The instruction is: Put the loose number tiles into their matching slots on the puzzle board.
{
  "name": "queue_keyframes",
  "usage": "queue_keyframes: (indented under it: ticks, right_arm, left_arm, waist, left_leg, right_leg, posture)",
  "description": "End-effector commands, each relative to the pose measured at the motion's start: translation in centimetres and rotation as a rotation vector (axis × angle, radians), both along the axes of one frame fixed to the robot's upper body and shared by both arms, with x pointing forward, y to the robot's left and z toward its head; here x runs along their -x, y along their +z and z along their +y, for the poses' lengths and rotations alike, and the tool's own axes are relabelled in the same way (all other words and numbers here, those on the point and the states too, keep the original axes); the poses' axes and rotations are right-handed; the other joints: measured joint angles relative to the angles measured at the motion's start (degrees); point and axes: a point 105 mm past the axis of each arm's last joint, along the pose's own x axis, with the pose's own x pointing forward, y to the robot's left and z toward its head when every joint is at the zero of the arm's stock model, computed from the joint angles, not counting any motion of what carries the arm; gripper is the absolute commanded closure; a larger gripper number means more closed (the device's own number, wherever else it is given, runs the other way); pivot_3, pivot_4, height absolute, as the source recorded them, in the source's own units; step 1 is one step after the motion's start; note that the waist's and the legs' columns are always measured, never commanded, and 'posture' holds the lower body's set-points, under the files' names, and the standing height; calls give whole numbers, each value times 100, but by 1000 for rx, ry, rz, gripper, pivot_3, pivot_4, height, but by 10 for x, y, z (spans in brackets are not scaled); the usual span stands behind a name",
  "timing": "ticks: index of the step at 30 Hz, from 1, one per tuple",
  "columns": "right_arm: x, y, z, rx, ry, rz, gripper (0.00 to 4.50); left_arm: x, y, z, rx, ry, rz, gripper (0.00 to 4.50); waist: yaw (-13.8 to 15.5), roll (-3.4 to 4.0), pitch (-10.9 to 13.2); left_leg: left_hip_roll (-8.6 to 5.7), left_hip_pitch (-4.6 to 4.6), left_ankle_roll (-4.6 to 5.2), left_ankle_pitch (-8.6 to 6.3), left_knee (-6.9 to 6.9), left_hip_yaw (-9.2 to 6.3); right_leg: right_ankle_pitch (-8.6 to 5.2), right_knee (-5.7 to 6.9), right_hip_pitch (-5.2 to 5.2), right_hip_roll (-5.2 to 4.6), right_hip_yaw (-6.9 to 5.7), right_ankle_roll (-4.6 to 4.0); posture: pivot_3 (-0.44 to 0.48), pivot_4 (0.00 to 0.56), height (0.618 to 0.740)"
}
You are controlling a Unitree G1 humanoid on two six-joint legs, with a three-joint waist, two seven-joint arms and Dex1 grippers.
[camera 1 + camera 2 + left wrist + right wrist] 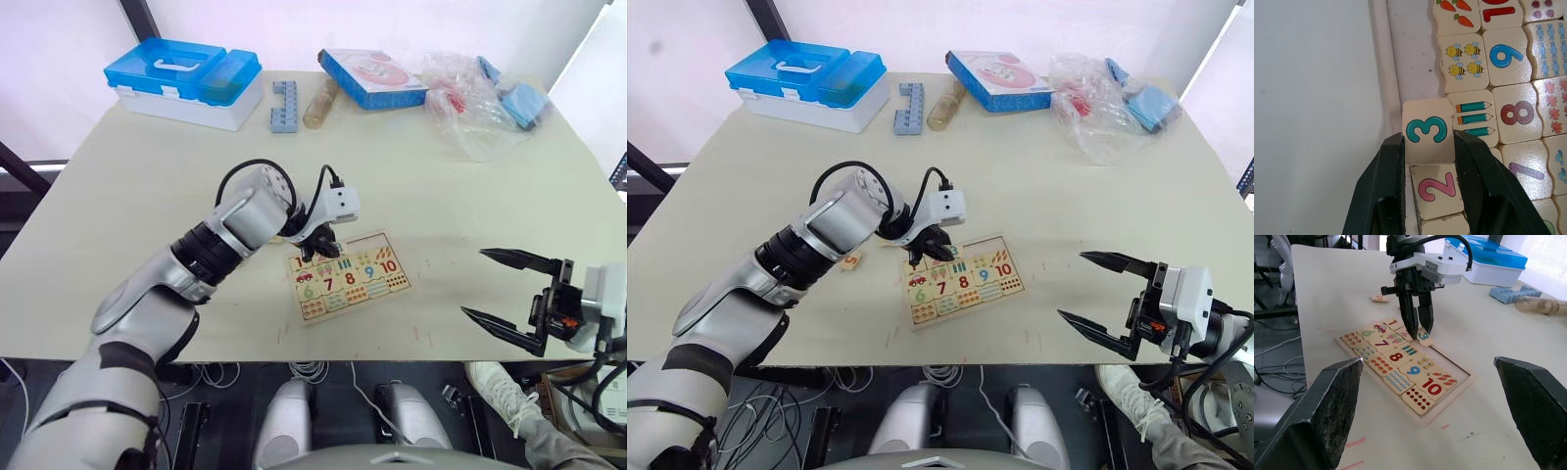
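Left gripper (1428,147) clamped on the 3 tile (1426,129), over the puzzle board's (1459,382) top row, at 3 o'clock from tile 2 (1436,188) (tilted, may jam on the rim). Right gripper (509,289) spread wide, idle.

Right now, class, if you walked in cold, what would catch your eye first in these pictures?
The left claw pinching a number 3 tile, tilted over the top row of the puzzle board near the table's front edge. Next, the right claw, gaping open and holding nothing, off to the board's right. Two loose tiles lie on the table beside the board.
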Motion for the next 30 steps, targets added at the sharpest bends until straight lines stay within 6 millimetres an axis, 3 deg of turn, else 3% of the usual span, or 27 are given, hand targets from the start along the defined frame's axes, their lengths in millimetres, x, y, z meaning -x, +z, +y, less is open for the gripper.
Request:
queue_keyframes:
  ticks: [1, 24, 29, 30]
  right_arm:
    - [3, 8, 1, 4, 1, -45, 0]
    - [6, 8, 1, 8, 5, -32, 0]
    - [7, 8, 2, 2, 6, -26, 0]
    - [7, 8, 2, 2, 6, -25, 0]
  left_arm:
    - [0, 7, -7, 1, -32, -50, 3571]
    - [3, -1, -8, -17, -18, -55, 3571]
    - [3, 13, -12, 37, 0, -54, 1201]
    - [3, 18, -12, 50, 4, -55, 1201]
  waist:
    - [0, 0, 0]
    - [0, 0, 0]
    - [0, 1, -1]
    - [0, 1, -1]
  left_leg:
    - [0, 0, 0, 0, 0, 0]
    - [0, 1, 0, 0, 1, -1]
    - [0, 2, 0, 0, 1, -1]
    - [0, 2, 0, 0, 1, -1]
  right_leg:
    - [0, 1, 0, 0, 0, 0]
    - [1, 2, 1, 0, 0, 0]
    - [1, 3, 1, 0, 0, 0]
    - [1, 3, 1, 0, 0, 0]
  posture:
    - [0, 150, 740]
    - [0, 150, 740]
    - [0, 150, 740]
    - [0, 150, 740]
